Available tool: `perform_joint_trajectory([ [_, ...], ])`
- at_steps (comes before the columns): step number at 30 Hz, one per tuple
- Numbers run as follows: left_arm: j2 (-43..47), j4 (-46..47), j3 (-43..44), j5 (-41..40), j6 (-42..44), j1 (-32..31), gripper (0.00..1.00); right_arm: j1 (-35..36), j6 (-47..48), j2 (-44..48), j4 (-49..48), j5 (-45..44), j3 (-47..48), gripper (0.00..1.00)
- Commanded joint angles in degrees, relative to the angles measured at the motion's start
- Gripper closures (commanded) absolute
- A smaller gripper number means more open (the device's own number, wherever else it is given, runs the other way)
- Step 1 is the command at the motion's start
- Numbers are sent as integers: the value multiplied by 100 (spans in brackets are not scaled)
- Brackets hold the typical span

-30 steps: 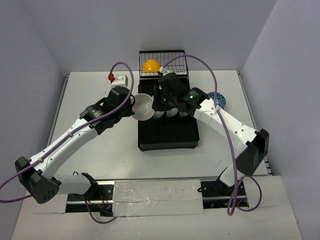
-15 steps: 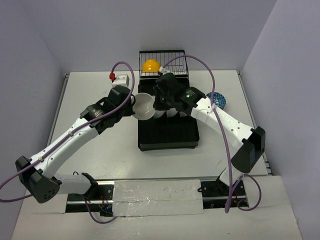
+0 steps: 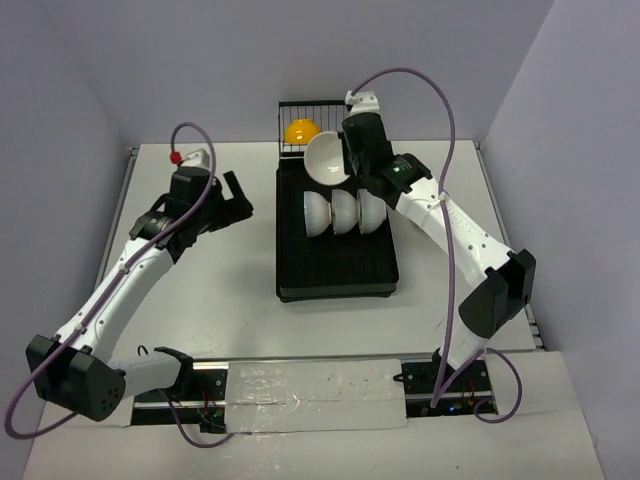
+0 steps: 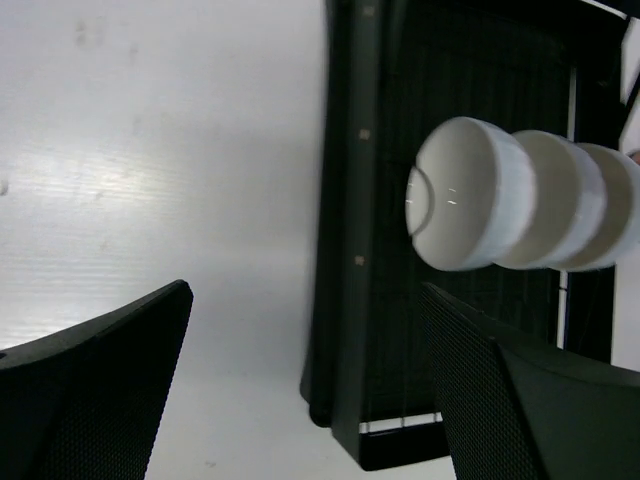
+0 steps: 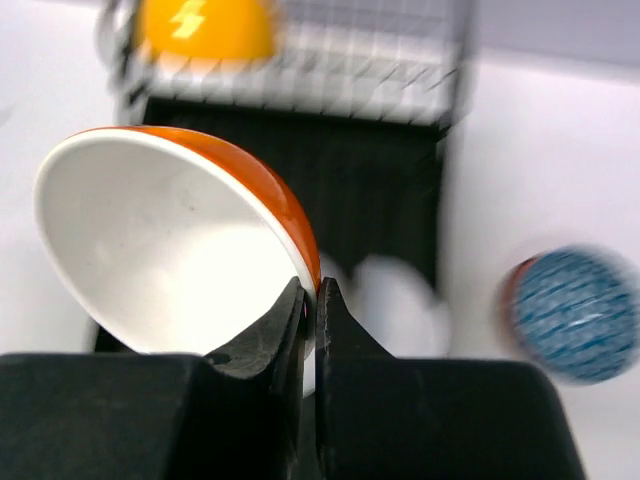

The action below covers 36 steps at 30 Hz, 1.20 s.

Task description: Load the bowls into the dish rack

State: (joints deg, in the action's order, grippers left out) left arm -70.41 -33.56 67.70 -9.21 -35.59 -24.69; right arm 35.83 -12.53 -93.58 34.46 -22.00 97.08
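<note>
We've got the right gripper (image 5: 310, 292) pinching the orange bowl (image 5: 170, 250) by its rim, tilted over the dish rack (image 3: 335, 272) just beyond the three white bowls (image 3: 340, 212), probably to set it on the upper wire rack beside the yellow bowl, while the left gripper (image 3: 235, 197) hangs wide open, empty.

In my right wrist view the blue bowl (image 5: 570, 315) is just a blur, and the yellow bowl (image 5: 205, 25) is cut off at the top. In my left wrist view the last white bowl (image 4: 622, 215) runs off the right edge.
</note>
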Motion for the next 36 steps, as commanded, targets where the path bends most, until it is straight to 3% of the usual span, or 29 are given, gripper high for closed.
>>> perform_joint_trajectory([
  [1,466,385,-449,1008,-79,648,1,-208,1680,-160,-1980,-1400,207,100],
  [4,537,438,-696,1307,70,1132,1,-278,2981,-476,-3090,-1972,40,100],
  [6,581,561,-977,1457,227,1395,1,-296,4097,-791,-4425,-2194,-30,100],
  [8,634,788,-1345,1492,359,1510,1,-323,5280,-1021,-5853,-2230,-83,100],
  [11,529,1008,-1758,1703,597,1818,1,-393,6591,-1653,-7237,-2037,47,100],
  [14,458,1158,-2102,1949,773,2099,1,-489,7402,-2383,-7908,-1931,513,100],
  [24,432,1484,-2551,1967,870,2205,1,-700,8293,-3570,-8868,-1650,971,100],
  [36,291,1651,-2666,1678,958,2205,1,-780,8663,-3456,-10169,-1175,-935,100],
])
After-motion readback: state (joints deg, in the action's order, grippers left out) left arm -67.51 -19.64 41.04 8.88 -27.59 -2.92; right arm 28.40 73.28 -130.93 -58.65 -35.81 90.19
